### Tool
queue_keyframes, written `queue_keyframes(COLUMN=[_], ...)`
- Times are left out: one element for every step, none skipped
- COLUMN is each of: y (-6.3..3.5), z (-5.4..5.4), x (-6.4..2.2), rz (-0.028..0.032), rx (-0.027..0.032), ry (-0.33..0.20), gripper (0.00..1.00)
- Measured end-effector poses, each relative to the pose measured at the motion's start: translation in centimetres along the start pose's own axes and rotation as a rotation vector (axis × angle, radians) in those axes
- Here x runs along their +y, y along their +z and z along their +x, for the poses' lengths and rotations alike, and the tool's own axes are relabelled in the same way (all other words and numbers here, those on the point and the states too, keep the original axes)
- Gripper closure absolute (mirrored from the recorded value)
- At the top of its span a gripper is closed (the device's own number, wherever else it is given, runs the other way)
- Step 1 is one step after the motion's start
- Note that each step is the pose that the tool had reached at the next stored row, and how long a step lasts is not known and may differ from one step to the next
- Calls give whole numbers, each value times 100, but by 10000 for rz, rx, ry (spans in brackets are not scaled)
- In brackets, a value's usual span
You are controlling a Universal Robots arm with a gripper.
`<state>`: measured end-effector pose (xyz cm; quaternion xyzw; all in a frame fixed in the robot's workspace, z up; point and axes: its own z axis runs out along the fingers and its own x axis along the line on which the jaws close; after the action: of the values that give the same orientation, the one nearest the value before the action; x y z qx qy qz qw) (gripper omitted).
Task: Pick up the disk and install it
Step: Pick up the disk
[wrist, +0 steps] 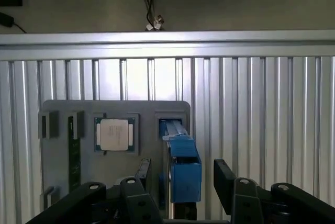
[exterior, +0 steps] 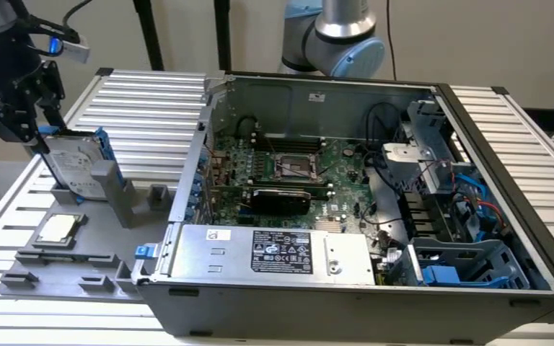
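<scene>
The disk (exterior: 69, 164) stands on edge in a slot of the grey fixture plate (exterior: 84, 249), at the exterior view's left. It is silver-grey with a white label and blue carrier rails. My gripper (exterior: 38, 135) hangs just over its top edge. In the wrist view the disk (wrist: 183, 171) appears edge-on as a blue rail, and my gripper (wrist: 183, 182) is open with one black finger (wrist: 142, 174) on each side of it. A small gap is left on both sides, so the fingers do not touch the disk.
The open computer case (exterior: 508, 187) fills the middle and right, with the motherboard (exterior: 287, 169), a silver power supply (exterior: 277, 252) and a blue drive cage (exterior: 460, 263). A small square chip (exterior: 58, 229) (wrist: 115, 134) lies on the fixture plate (wrist: 57, 156) beside the disk.
</scene>
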<state>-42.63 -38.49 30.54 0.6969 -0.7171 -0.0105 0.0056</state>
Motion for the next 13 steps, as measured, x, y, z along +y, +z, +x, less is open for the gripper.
queue_keyframes(y=[18, 37, 55, 74, 92, 110, 128, 147, 165, 181, 189, 196, 202], z=[-1, -2, -2, -4, -5, -5, -5, -5, -5, -5, -5, -4, -4], x=[0, -1, -1, -2, -2, -3, -3, -2, 0, 2, 4, 6, 8], rz=[4, 11, 17, 25, 32, 43, 56, 76, 99, 127, 138, 144, 149], rx=[0, 0, -1, -1, -1, -1, -1, -2, -4, -4, -4, -4, -4], ry=[0, 0, 0, 0, 0, -1, -1, -1, 0, 0, -1, -2, -2], gripper=[0, 0, 0, 0, 0, 0, 0, 0, 0, 0, 0, 0, 0])
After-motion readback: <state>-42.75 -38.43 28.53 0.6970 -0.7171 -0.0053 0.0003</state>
